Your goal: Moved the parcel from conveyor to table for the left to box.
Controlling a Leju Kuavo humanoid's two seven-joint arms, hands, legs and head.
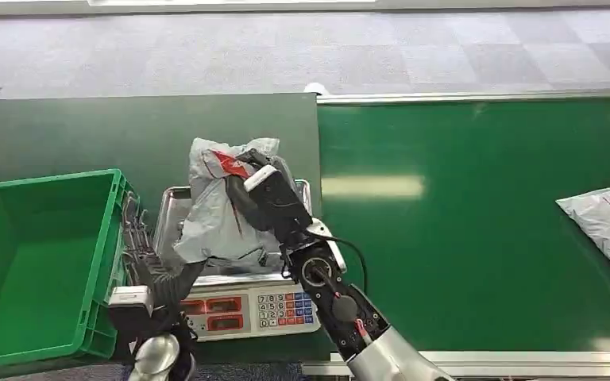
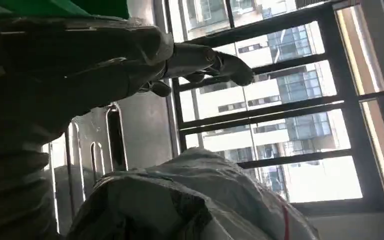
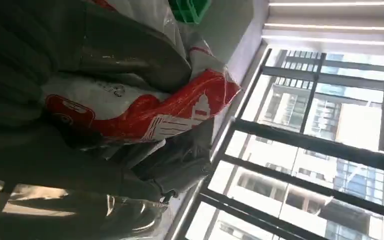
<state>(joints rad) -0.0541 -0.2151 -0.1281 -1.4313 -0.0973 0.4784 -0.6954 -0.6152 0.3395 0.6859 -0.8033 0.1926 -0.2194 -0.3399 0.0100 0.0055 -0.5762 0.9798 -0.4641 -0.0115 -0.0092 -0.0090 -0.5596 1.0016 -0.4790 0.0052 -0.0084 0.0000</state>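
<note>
The robot's silver right arm, with its black jointed forearm, reaches up from the bottom of the head view, and the right hand [image 1: 260,190] is closed around a crumpled grey plastic mailer parcel with a red and white printed label [image 1: 222,208]. The right wrist view shows this more closely: the thick grey thumb and dark fingers [image 3: 130,55] press into the glossy wrinkled film on either side of the red print [image 3: 170,112]. The parcel sits over the stainless steel pan of a white electronic weighing scale with red displays and a coloured keypad [image 1: 250,308]; whether it rests on the pan or is held just above it cannot be told.

The left hand [image 1: 144,266] stands at the pan's left edge, between the scale and a green moulded plastic crate [image 1: 44,262], whose smooth floor is bare. In the left wrist view its fingers [image 2: 215,62] are stretched out and apart, holding nothing, with the slotted metal pan [image 2: 105,145] and the parcel's crinkled grey film [image 2: 190,200] close beside them.

Scale and crate stand on a dark green table [image 1: 87,131]. To the right runs a glossy green conveyor belt [image 1: 476,238] carrying a second white plastic mailer bag [image 1: 608,222] at its far right edge
</note>
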